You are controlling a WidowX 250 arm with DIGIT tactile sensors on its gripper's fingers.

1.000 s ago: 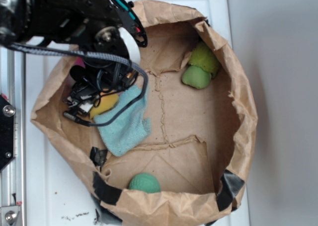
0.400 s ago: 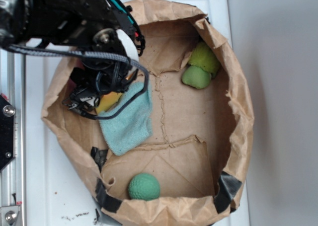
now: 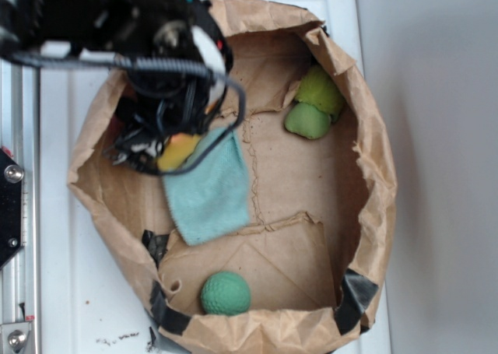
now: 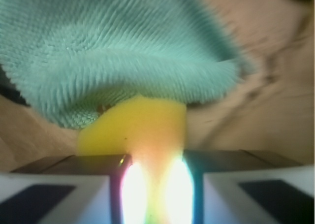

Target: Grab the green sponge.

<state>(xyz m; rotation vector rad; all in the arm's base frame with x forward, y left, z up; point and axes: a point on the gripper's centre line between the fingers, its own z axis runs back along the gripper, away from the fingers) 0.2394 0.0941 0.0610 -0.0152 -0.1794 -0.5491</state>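
Observation:
The sponge (image 3: 178,151) is a yellow foam block inside the brown paper bag (image 3: 373,136), at its left side. In the wrist view the sponge (image 4: 135,128) sits squeezed between my two jaws, which are closed on it. My gripper (image 3: 159,148) hangs over the bag's left side and hides most of the sponge; in the wrist view the gripper (image 4: 153,184) is at the bottom edge. The teal woven cloth (image 3: 208,192) drapes over the sponge's far end and lies on the bag floor; it also fills the top of the wrist view (image 4: 113,51).
A dark green dimpled ball (image 3: 226,293) lies at the bag's front. Two light green soft lumps (image 3: 313,106) lie at the back right. Black tape patches (image 3: 356,292) mark the bag rim. A metal rail (image 3: 17,214) runs along the left.
My gripper has moved up and a little right with the sponge. The cloth has shifted right with it and still lies on the bag floor.

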